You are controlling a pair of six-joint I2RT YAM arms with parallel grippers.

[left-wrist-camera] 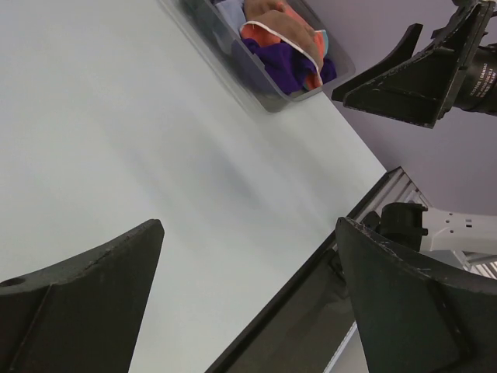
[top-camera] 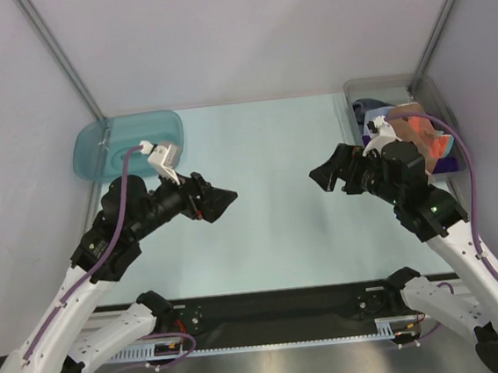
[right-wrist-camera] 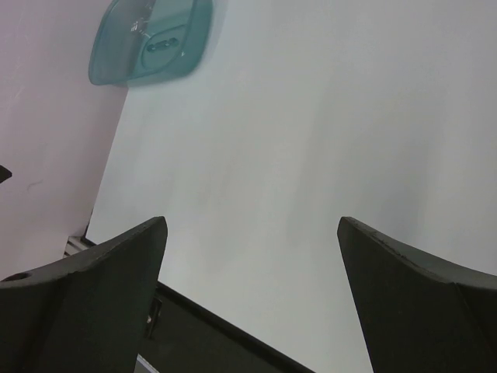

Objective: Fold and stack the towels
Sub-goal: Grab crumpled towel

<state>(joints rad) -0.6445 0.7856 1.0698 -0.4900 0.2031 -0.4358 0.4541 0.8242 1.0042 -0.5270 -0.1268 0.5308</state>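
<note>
Hovering over the pale tabletop (top-camera: 263, 150) with the black two-fingered left gripper (top-camera: 222, 200) and black two-fingered right gripper (top-camera: 323, 177), both spread wide and carrying nothing. Lying bunched in the clear grey plastic bin (top-camera: 378, 81) at far right: the soft cloth towels (left-wrist-camera: 279, 54), orange-brown, purple, pale blue. Probably calling for a right-side reach, pinching only the top cloth and lifting slowly. Failing to count the towels, largely hidden behind the right arm from above and cropped in the left wrist view.

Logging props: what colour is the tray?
The tray is teal; right wrist view shows it best.
</note>
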